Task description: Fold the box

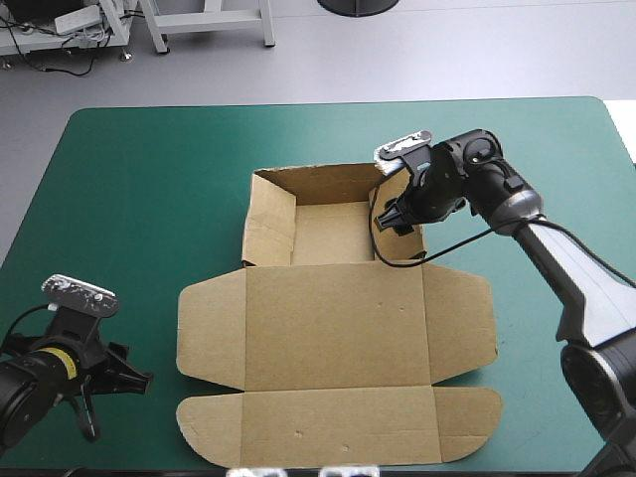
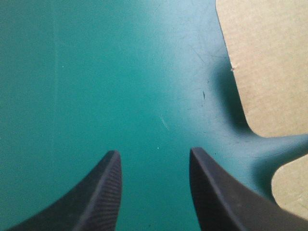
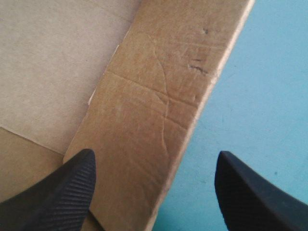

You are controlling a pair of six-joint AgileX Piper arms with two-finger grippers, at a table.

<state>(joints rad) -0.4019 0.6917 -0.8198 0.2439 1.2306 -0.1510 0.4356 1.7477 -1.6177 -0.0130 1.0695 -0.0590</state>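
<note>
With jaws spread, the right gripper [image 1: 396,214] is straddling the right wall of the box [image 1: 338,328], which is lying mid-frame on the desk [image 1: 149,179], while the left gripper [image 1: 111,402], jaws also spread, is hovering lower left.

A robotics lab: a table [image 1: 604,103] with a teal-green cover [image 1: 149,179] and the right gripper [image 1: 391,221] over it, bare grey floor [image 1: 447,50] past its far edge, white frame legs [image 1: 209,25] and loose cables [image 1: 50,55] beyond its far left corner.
</note>
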